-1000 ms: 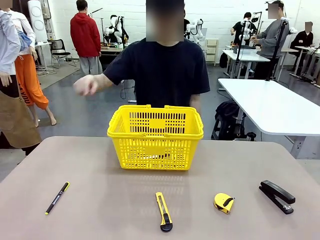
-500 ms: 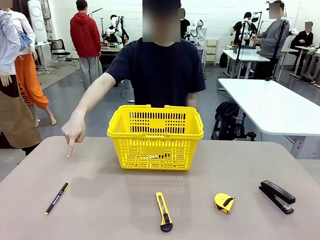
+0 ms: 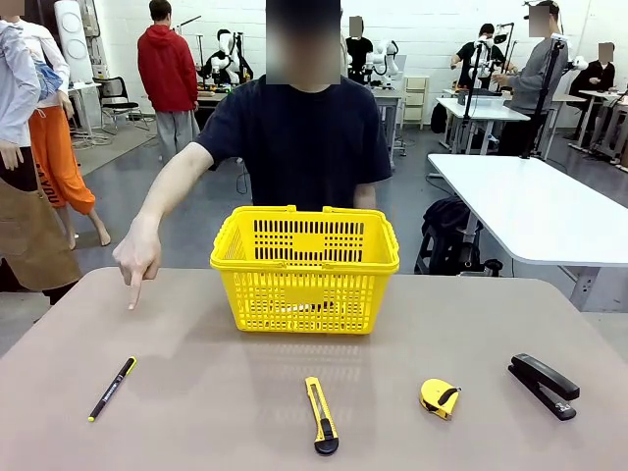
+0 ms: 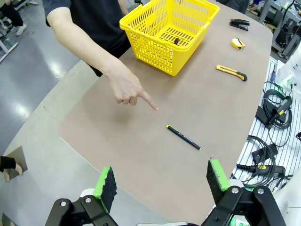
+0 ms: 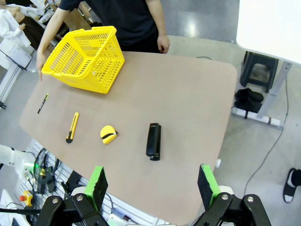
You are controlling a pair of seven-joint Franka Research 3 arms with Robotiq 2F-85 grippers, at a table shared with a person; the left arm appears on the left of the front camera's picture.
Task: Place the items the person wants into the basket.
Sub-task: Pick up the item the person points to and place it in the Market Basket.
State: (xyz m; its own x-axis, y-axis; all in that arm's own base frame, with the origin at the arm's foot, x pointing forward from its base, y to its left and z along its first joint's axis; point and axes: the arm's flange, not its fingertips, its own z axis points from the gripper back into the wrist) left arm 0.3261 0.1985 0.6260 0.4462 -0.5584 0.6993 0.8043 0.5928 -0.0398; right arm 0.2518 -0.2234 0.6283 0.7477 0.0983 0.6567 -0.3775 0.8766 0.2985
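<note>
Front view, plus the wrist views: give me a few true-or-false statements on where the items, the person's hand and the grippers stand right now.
1. The person's hand points down at the table near the pen. True.
2. The tape measure lies in the basket. False: it lies on the table, between the utility knife and the stapler.
3. The left gripper and the right gripper are open and empty. True.
4. The stapler lies beside the pen. False: they lie at opposite ends of the row.

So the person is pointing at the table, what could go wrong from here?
The hand points at bare table short of the pen, so the robot might pick the utility knife instead. The pen is slim and lies flat: the open left gripper may fumble it, or bump the hand.
</note>
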